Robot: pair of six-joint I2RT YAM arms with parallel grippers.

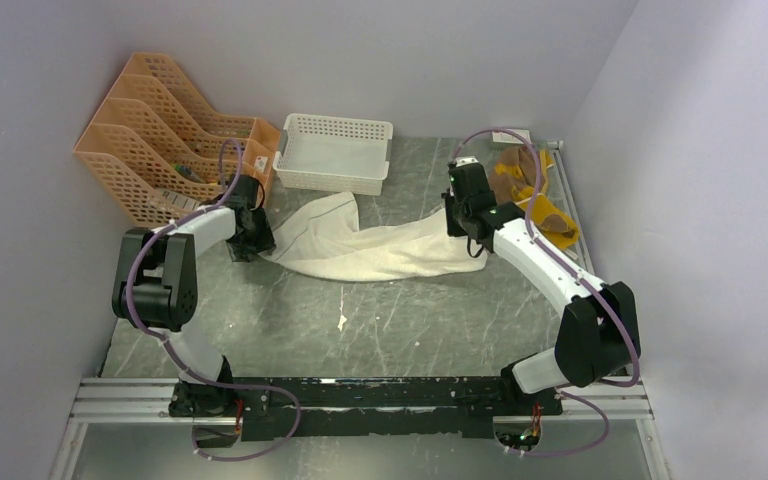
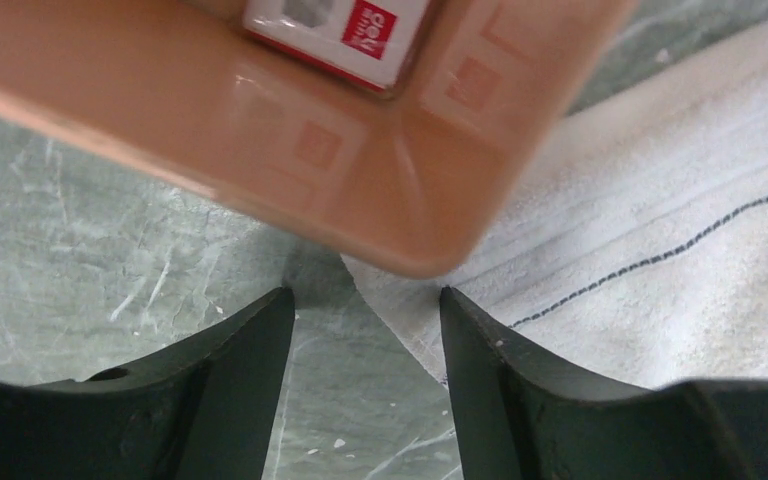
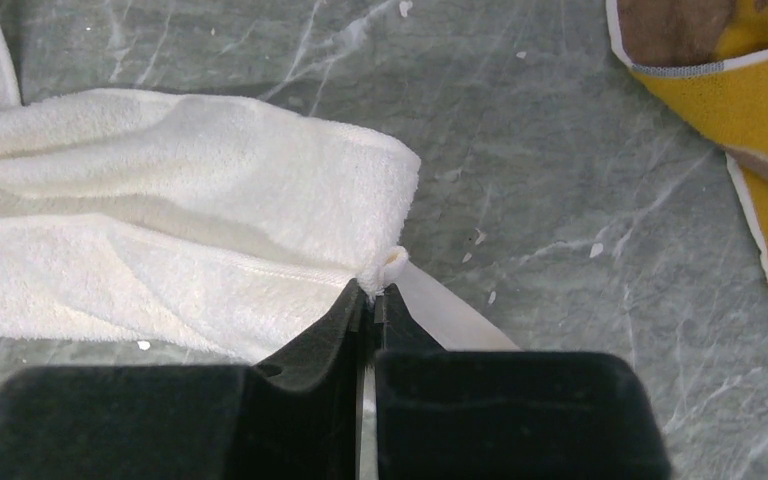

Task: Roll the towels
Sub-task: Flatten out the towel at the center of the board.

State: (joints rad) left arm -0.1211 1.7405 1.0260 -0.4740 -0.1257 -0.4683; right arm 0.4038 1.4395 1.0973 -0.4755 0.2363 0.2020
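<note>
The cream-white towel (image 1: pixel 360 245) lies loosely spread and crumpled across the middle of the grey marbled table. My right gripper (image 1: pixel 472 243) is shut on its right corner; the right wrist view shows the jaws pinching that corner (image 3: pixel 385 272) of the towel (image 3: pixel 160 220). My left gripper (image 1: pixel 248 245) is open at the towel's left end, its jaws standing over the towel's corner (image 2: pixel 430 320), nothing held. The brown and mustard-yellow towel (image 1: pixel 535 195) lies crumpled at the back right and also shows in the right wrist view (image 3: pixel 750 90).
An orange tiered file rack (image 1: pixel 165 140) stands at the back left, its corner (image 2: pixel 360 150) just ahead of my left gripper. A white lattice basket (image 1: pixel 335 152) sits at the back centre. Walls close both sides.
</note>
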